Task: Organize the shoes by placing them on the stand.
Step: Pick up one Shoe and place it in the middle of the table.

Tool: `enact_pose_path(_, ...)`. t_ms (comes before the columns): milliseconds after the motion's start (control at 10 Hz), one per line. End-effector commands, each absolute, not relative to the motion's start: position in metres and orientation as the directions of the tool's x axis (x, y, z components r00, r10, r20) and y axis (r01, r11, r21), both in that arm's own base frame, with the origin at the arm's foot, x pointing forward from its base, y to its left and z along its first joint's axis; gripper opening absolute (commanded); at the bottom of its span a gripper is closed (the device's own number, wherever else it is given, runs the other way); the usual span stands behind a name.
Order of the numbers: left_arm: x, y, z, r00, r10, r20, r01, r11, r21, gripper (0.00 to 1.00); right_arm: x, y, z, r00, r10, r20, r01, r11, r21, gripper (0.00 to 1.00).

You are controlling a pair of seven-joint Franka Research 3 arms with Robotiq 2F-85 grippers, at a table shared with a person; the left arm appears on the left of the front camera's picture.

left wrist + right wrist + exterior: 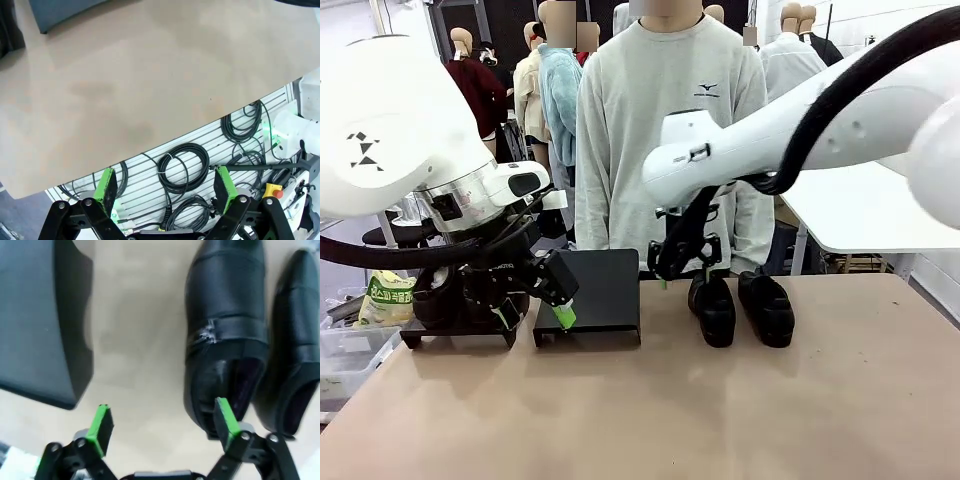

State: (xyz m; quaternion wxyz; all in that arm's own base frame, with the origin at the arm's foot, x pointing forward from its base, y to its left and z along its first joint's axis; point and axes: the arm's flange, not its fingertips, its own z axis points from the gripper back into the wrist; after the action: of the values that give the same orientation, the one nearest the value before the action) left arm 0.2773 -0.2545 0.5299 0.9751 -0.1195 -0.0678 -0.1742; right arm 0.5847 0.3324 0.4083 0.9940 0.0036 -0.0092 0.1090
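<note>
Spread wide and gripping nothing at the right gripper (162,422), one green pad (226,420) over the heel opening of a black dress shoe (225,330). Paired beside a second black shoe (295,340) on the tan table (140,340), near the black stand (40,315). Likewise spread wide, empty, at the left gripper (167,187), above table edge and coiled cables (182,167).

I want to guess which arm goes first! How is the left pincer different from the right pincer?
The left pincer sits by the left side of the black stand; the right pincer hangs at the heel end of a black shoe. Ahead of the left pincer lie bare tabletop and cables; one green pad of the right pincer overlaps the shoe's opening. Both are open and hold nothing.
</note>
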Motion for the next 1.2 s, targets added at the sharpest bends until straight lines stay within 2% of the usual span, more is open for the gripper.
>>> enact_pose_path(0,0.277,-0.254,0.531,0.930,-0.329,0.167,0.360,0.906,-0.224,1.00,0.592,0.343,0.411,0.985,0.175,-0.013,-0.175,0.983,-0.051,1.00)
enact_pose_path(200,0.277,-0.254,0.531,0.930,-0.329,0.167,0.360,0.906,-0.224,1.00,0.600,0.341,0.391,0.991,0.134,-0.028,-0.136,0.988,-0.078,1.00)
enact_pose_path(400,0.277,-0.254,0.531,0.930,-0.329,0.167,0.360,0.906,-0.224,1.00,0.595,0.336,0.384,0.996,0.091,0.009,-0.090,0.991,-0.103,1.00)
enact_pose_path(1100,0.277,-0.254,0.531,0.930,-0.329,0.167,0.360,0.906,-0.224,1.00,0.591,0.327,0.339,0.998,0.029,-0.061,-0.035,0.994,-0.105,1.00)
